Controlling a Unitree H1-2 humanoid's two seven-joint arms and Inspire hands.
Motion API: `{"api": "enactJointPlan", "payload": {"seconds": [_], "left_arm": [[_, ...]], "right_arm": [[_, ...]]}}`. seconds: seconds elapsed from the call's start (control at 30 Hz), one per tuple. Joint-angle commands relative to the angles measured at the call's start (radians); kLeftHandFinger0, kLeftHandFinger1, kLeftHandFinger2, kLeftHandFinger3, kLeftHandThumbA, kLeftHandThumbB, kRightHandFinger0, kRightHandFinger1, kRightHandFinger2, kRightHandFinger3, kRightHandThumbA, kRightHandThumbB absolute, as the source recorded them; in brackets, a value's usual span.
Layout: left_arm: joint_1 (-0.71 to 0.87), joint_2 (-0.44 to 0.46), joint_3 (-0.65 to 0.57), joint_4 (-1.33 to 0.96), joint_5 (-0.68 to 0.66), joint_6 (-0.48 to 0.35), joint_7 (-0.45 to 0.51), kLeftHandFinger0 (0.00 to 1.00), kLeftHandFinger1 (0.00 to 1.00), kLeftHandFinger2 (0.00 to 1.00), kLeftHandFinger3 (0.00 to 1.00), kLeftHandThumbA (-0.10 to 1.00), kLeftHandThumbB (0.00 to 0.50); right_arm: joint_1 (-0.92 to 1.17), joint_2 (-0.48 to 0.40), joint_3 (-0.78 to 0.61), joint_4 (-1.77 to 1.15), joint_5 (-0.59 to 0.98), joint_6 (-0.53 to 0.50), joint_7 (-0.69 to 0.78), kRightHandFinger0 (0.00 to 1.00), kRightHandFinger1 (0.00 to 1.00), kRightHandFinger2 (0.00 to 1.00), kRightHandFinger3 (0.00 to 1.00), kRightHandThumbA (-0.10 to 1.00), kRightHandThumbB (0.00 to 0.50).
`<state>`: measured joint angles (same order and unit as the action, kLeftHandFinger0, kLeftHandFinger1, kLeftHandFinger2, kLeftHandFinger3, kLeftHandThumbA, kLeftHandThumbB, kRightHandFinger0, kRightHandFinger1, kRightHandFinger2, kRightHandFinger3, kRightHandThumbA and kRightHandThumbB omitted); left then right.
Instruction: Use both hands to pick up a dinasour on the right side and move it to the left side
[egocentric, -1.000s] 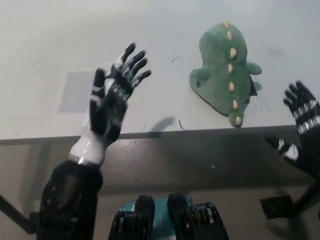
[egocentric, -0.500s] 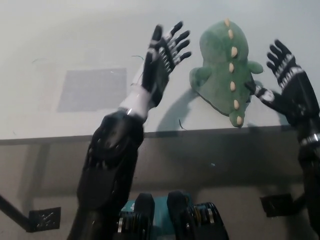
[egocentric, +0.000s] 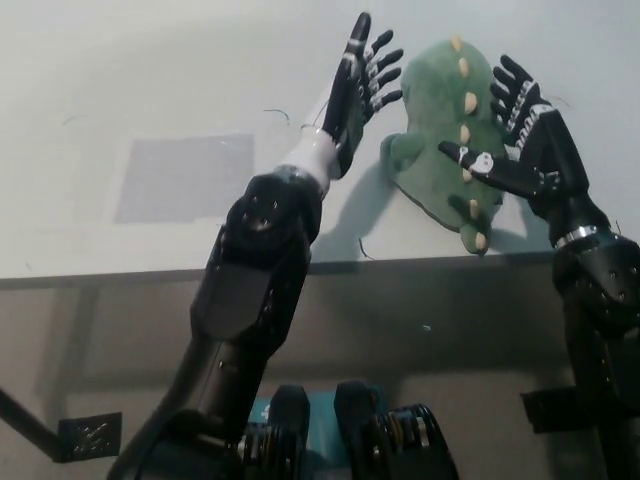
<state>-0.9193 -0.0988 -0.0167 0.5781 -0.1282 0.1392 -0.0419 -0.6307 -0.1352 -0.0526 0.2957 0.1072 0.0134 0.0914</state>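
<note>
Both arms swung in over tabletop edge since a second ago. Left hand now just beside dinosaur, right hand at its other flank (may be touching). Fingers spread, holding nothing. Dino flat, still right side. Squeeze next, I reckon.

The dinosaur is soft green plush, kinda fuzzy and matt, with cream cloth spikes. The table looks smooth, pale and matt. Both hands, left hand and right hand, look like hard dull plastic.
</note>
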Motion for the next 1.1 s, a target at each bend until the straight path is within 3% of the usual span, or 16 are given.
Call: {"api": "enactJointPlan", "payload": {"seconds": [0.0,0.07,0.23,0.27,0.37,0.43,0.47,0.6,0.7,0.97,1.07], "left_arm": [[-0.071,-0.005,0.002,0.02,0.026,-0.041,0.023,1.0,1.0,1.0,1.0,1.0,0.304],[-0.072,-0.005,0.003,0.022,0.029,-0.036,0.026,1.0,1.0,1.0,1.0,1.0,0.293],[-0.039,0.013,0.006,-0.005,0.035,-0.026,0.02,1.0,1.0,1.0,1.0,1.0,0.32],[-0.028,0.024,0.009,-0.007,0.034,-0.022,0.016,1.0,1.0,1.0,1.0,1.0,0.322],[-0.018,0.035,0.011,0.002,0.035,-0.031,0.009,1.0,1.0,1.0,1.0,1.0,0.335],[-0.01,0.045,0.013,0.008,0.037,-0.032,0.007,1.0,1.0,1.0,1.0,1.0,0.348],[-0.002,0.048,0.02,0.009,0.031,-0.031,0.008,1.0,1.0,1.0,1.0,1.0,0.336],[0.013,0.048,0.019,0.017,0.036,-0.047,0.007,1.0,1.0,1.0,1.0,1.0,0.311],[0.009,0.051,0.02,0.024,0.035,-0.044,0.004,1.0,1.0,1.0,1.0,1.0,0.296],[0.007,0.042,0.013,0.069,0.031,-0.055,-0.019,1.0,1.0,1.0,1.0,1.0,0.335],[-0.003,0.037,0.013,0.101,0.019,-0.048,-0.039,1.0,1.0,1.0,1.0,1.0,0.403]], "right_arm": [[-0.063,-0.003,-0.001,0.011,-0.039,-0.038,-0.035,1.0,1.0,1.0,1.0,1.0,0.084],[-0.064,-0.007,-0.003,0.015,-0.041,-0.037,-0.034,1.0,1.0,1.0,1.0,1.0,0.087],[-0.048,-0.04,-0.033,0.018,-0.023,0.001,-0.031,1.0,1.0,1.0,1.0,1.0,0.105],[-0.035,-0.056,-0.048,0.024,-0.018,0.0,-0.034,1.0,1.0,1.0,1.0,1.0,0.068],[-0.022,-0.07,-0.066,0.033,-0.017,0.005,-0.039,1.0,1.0,1.0,1.0,1.0,0.089],[-0.02,-0.083,-0.075,0.058,-0.03,-0.011,-0.052,1.0,1.0,1.0,1.0,1.0,0.047],[-0.023,-0.092,-0.08,0.091,-0.035,-0.031,-0.057,1.0,1.0,1.0,1.0,1.0,0.057],[-0.018,-0.093,-0.092,0.109,-0.028,-0.046,-0.065,1.0,1.0,1.0,1.0,1.0,0.009],[-0.027,-0.094,-0.092,0.127,-0.028,-0.058,-0.063,1.0,1.0,1.0,1.0,1.0,0.017],[-0.025,-0.089,-0.068,0.123,-0.061,-0.06,-0.069,1.0,1.0,1.0,1.0,1.0,0.054],[-0.025,-0.088,-0.053,0.117,-0.076,-0.059,-0.067,1.0,1.0,1.0,1.0,1.0,0.034]]}}
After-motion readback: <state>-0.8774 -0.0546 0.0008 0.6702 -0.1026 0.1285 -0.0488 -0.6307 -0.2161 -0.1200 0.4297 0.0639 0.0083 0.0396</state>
